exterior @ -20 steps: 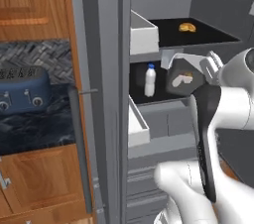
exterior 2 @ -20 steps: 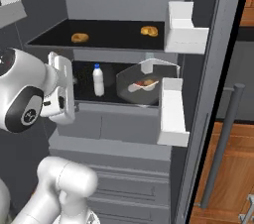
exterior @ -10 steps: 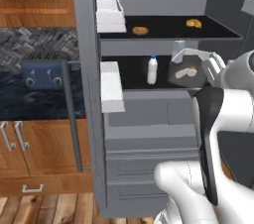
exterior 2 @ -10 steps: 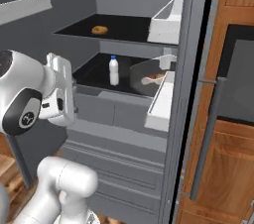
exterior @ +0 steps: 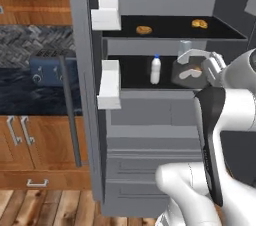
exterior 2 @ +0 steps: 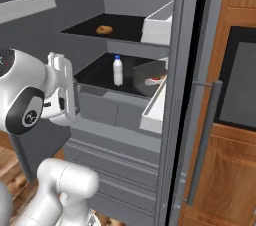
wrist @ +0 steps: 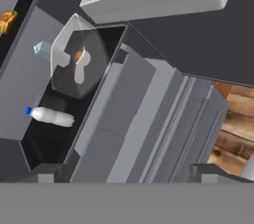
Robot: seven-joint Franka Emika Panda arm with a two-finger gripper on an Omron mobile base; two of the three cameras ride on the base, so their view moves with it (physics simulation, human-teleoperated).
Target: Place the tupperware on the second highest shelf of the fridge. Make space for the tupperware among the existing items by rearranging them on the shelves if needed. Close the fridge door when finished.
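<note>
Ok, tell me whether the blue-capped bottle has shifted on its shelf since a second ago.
No. The bottle stands upright on the same shelf, just left of the tupperware, as before; only the camera moved.

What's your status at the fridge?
Pincer open, empty. Tub on lower shelf beside bottle. Both doors open.

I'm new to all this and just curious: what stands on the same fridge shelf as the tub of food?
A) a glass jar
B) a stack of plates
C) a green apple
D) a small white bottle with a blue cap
D: the white bottle stands upright on the black shelf, left of the tub.
</note>
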